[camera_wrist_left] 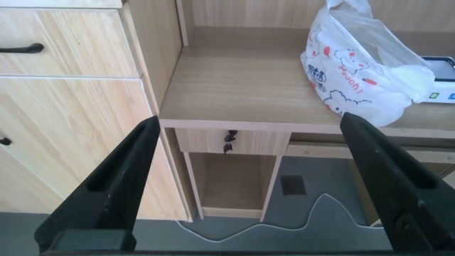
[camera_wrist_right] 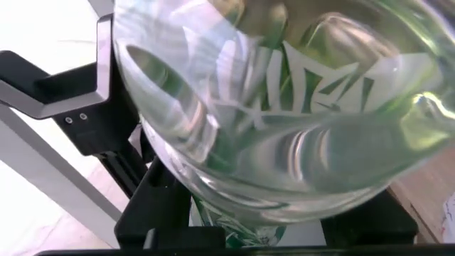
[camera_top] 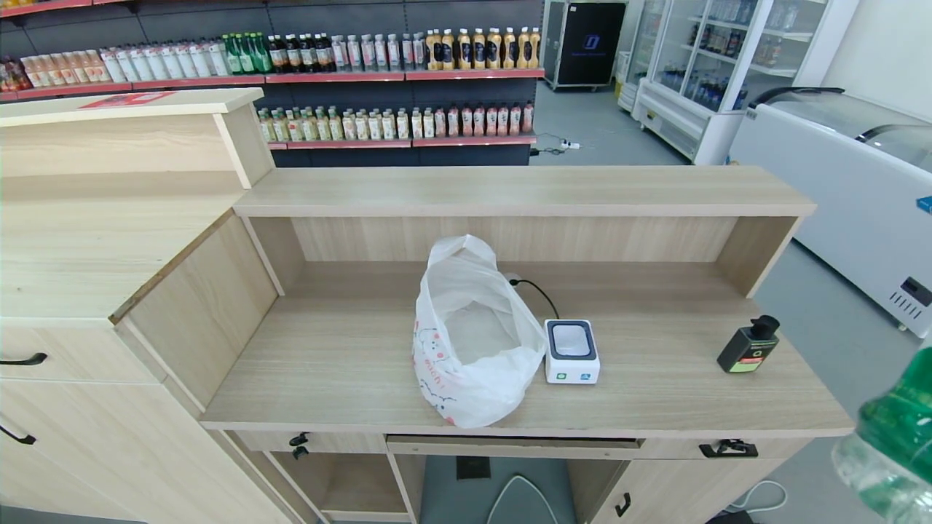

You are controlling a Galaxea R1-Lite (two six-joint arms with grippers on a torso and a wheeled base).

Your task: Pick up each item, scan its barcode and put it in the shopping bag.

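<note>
Your right gripper (camera_wrist_right: 256,220) clamps the bottle (camera_top: 892,444); left gripper (camera_wrist_left: 249,188) gapes empty; that slick round body could twist, spoiling the read at the scanner (camera_top: 571,351), or slip out.

A light wooden bench (camera_top: 349,364) has a long top shelf (camera_top: 524,191) at the back and a taller cupboard (camera_top: 87,240) on its left. Behind it, dark store shelves (camera_top: 408,76) hold rows of drink bottles. On the right stand a white freezer (camera_top: 837,189) and a glass fridge (camera_top: 717,65). A white cable (camera_wrist_left: 249,231) lies on the floor under the bench.
</note>
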